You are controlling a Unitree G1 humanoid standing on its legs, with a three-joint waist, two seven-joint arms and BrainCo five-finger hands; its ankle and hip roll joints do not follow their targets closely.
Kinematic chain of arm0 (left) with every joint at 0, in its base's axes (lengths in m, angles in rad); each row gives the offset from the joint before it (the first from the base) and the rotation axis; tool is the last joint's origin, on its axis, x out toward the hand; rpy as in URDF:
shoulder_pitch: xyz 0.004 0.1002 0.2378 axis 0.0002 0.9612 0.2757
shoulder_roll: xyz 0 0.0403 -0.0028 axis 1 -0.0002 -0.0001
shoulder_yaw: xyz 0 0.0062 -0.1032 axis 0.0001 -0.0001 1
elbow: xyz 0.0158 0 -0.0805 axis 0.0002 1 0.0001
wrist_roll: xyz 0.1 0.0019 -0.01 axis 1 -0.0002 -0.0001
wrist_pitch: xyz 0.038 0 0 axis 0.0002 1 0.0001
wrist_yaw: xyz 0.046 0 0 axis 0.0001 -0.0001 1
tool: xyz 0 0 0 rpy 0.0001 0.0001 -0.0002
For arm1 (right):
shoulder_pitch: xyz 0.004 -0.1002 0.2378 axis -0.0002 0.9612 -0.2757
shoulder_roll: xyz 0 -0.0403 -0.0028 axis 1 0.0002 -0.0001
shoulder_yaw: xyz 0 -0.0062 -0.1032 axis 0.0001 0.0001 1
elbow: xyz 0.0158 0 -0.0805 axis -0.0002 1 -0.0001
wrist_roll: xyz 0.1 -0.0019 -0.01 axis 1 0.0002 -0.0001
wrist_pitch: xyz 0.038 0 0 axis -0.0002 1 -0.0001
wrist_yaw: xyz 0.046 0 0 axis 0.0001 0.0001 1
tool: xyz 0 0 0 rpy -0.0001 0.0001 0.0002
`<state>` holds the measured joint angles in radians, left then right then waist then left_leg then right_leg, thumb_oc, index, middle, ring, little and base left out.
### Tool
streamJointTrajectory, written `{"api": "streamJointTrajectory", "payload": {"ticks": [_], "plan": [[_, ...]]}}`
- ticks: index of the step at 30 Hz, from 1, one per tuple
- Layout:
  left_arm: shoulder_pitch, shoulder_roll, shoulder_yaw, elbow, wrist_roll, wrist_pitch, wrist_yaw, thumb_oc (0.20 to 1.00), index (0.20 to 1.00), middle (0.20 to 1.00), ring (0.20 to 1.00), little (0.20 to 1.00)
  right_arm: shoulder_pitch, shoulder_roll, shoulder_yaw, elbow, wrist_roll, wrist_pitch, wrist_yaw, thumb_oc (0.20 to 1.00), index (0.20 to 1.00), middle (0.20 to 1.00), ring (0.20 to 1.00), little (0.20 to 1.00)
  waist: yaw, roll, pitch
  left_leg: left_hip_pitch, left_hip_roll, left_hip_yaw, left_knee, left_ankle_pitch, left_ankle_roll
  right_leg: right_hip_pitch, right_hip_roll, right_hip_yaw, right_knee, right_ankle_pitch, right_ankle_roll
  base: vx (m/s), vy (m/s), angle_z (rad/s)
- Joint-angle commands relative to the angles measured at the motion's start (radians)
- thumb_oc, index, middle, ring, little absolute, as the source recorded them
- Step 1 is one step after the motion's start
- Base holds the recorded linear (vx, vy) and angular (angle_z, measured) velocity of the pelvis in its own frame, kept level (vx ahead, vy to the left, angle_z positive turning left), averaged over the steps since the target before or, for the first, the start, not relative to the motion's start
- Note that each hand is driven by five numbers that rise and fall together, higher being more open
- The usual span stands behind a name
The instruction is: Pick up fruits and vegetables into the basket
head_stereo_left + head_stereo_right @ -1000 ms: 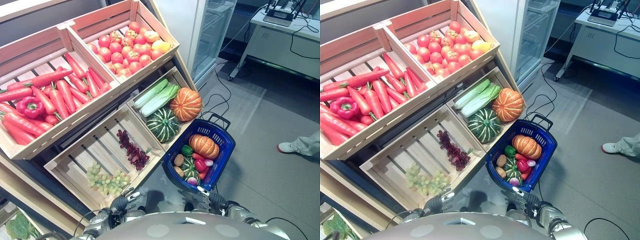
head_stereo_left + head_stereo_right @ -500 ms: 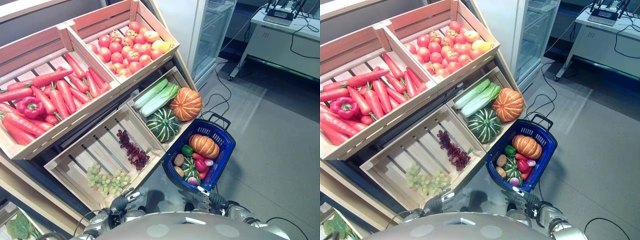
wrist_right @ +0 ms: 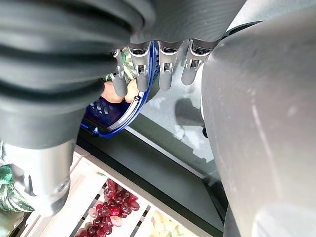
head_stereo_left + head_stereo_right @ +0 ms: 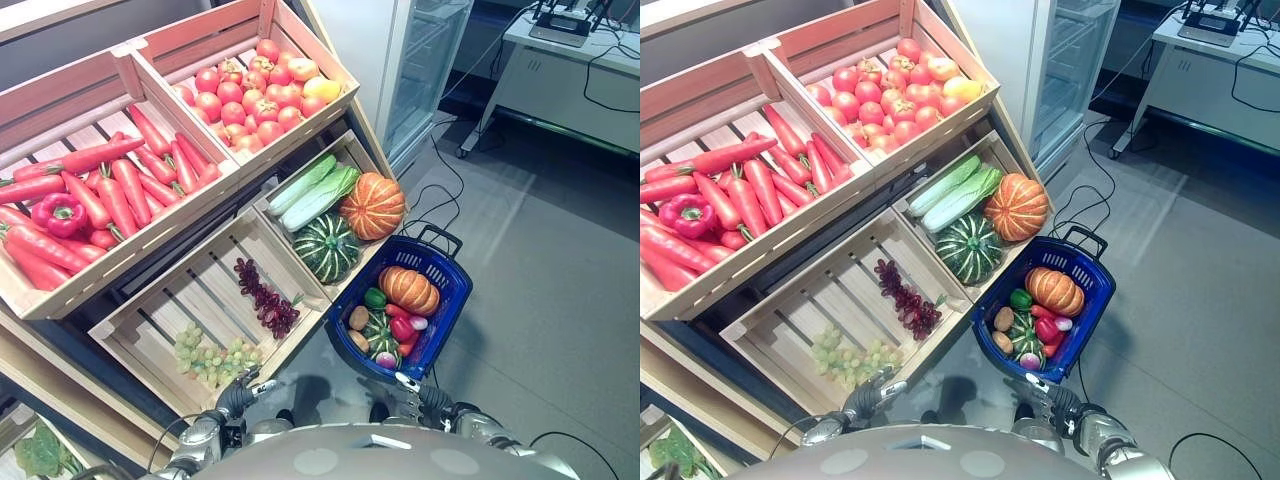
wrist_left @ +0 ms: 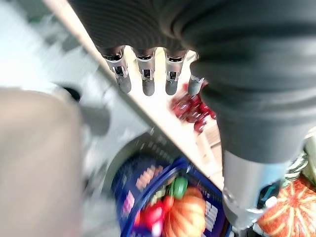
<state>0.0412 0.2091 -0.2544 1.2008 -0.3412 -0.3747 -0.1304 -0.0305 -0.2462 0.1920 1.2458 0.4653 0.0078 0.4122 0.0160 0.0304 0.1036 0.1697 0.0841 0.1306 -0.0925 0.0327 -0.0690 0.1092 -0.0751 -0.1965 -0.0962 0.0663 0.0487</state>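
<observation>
A blue basket [image 4: 447, 322] stands on the floor beside the wooden stand, holding an orange pumpkin [image 4: 407, 290], a green pepper, potatoes, a small striped squash and red pieces. Both hands hang low in front of me. My left hand [image 4: 233, 398] is near the green grapes [image 4: 210, 355], with straight fingers [image 5: 145, 74] that hold nothing. My right hand [image 4: 418, 397] is by the basket's near end, and its fingers [image 3: 165, 64] are also straight and empty. The crates hold carrots [image 4: 110, 190], a red pepper [image 4: 60, 213], tomatoes [image 4: 250, 95], red grapes [image 4: 265, 298], a green squash [image 4: 325, 248] and a large pumpkin [image 4: 372, 207].
The sloping wooden stand has two crates above and two below, and long cabbages [image 4: 318, 192] lie beside the large pumpkin. A glass-door cabinet [image 4: 425, 60] and a white table [image 4: 570, 75] stand behind. Grey floor stretches to the right of the basket.
My left hand has moved a little towards the grape crate. A person's shoe at the right edge has left the view. The basket and produce have not moved.
</observation>
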Motion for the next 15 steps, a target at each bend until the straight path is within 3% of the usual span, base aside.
{"api": "streamJointTrajectory", "payload": {"ticks": [1, 3, 4, 6, 8, 13, 15], "plan": [[-0.098, 0.033, -0.019, -0.058, 0.123, -0.117, 0.162, 1.000, 1.000, 1.000, 1.000, 1.000, -0.047, 0.015, 0.024, 0.011, 0.068, -0.045, -0.016, 1.000, 1.000, 1.000, 1.000, 1.000, -0.017, -0.021, 0.070, -0.021, -0.071, -0.009, 0.016, -0.030, 0.054, 0.021, -0.018, -0.011, 0.064, -0.050, 0.034, 0.00, 0.000, 0.00], [-0.099, 0.038, -0.019, -0.071, 0.139, -0.121, 0.183, 1.000, 1.000, 1.000, 1.000, 1.000, -0.046, 0.013, 0.023, 0.002, 0.077, -0.050, -0.018, 1.000, 1.000, 1.000, 1.000, 1.000, -0.017, -0.021, 0.071, -0.022, -0.071, -0.009, 0.016, -0.029, 0.054, 0.020, -0.018, -0.011, 0.065, -0.051, 0.034, 0.02, -0.011, 0.00], [-0.097, 0.071, -0.024, -0.138, 0.250, -0.121, 0.292, 1.000, 1.000, 1.000, 1.000, 1.000, -0.038, 0.001, 0.011, -0.037, 0.108, -0.074, -0.033, 1.000, 1.000, 1.000, 1.000, 1.000, -0.016, -0.020, 0.077, -0.025, -0.067, -0.009, 0.016, -0.028, 0.054, 0.016, -0.020, -0.012, 0.071, -0.052, 0.034, 0.06, -0.030, 0.00], [-0.092, 0.101, -0.027, -0.196, 0.313, -0.121, 0.343, 1.000, 1.000, 1.000, 1.000, 1.000, -0.024, -0.007, 0.003, -0.077, 0.129, -0.082, -0.043, 1.000, 1.000, 1.000, 1.000, 1.000, -0.019, -0.020, 0.079, -0.027, -0.064, -0.004, 0.015, -0.026, 0.054, 0.012, -0.022, -0.013, 0.077, -0.052, 0.035, 0.07, -0.029, 0.01], [-0.081, 0.148, -0.039, -0.276, 0.474, -0.081, 0.506, 1.000, 1.000, 1.000, 1.000, 1.000, 0.002, -0.021, -0.010, -0.146, 0.145, -0.095, -0.059, 1.000, 1.000, 1.000, 1.000, 1.000, -0.027, -0.017, 0.083, -0.034, -0.060, 0.000, 0.016, -0.024, 0.054, 0.002, -0.025, -0.011, 0.087, -0.057, 0.035, 0.08, -0.013, 0.01], [-0.091, 0.209, -0.064, -0.362, 0.631, 0.014, 0.687, 1.000, 1.000, 1.000, 1.000, 1.000, 0.021, -0.051, -0.012, -0.246, 0.164, -0.108, -0.088, 1.000, 1.000, 1.000, 1.000, 1.000, -0.041, -0.001, 0.102, -0.061, -0.057, -0.002, 0.022, -0.018, 0.052, -0.041, -0.034, -0.012, 0.128, -0.073, 0.031, 0.02, 0.026, -0.01], [-0.117, 0.230, -0.078, -0.383, 0.710, 0.087, 0.768, 1.000, 1.000, 1.000, 1.000, 1.000, 0.014, -0.071, -0.012, -0.296, 0.178, -0.108, -0.103, 1.000, 1.000, 1.000, 1.000, 1.000, -0.049, 0.010, 0.120, -0.092, -0.057, -0.008, 0.034, -0.012, 0.050, -0.083, -0.038, -0.011, 0.165, -0.086, 0.024, -0.06, 0.050, -0.03]]}}
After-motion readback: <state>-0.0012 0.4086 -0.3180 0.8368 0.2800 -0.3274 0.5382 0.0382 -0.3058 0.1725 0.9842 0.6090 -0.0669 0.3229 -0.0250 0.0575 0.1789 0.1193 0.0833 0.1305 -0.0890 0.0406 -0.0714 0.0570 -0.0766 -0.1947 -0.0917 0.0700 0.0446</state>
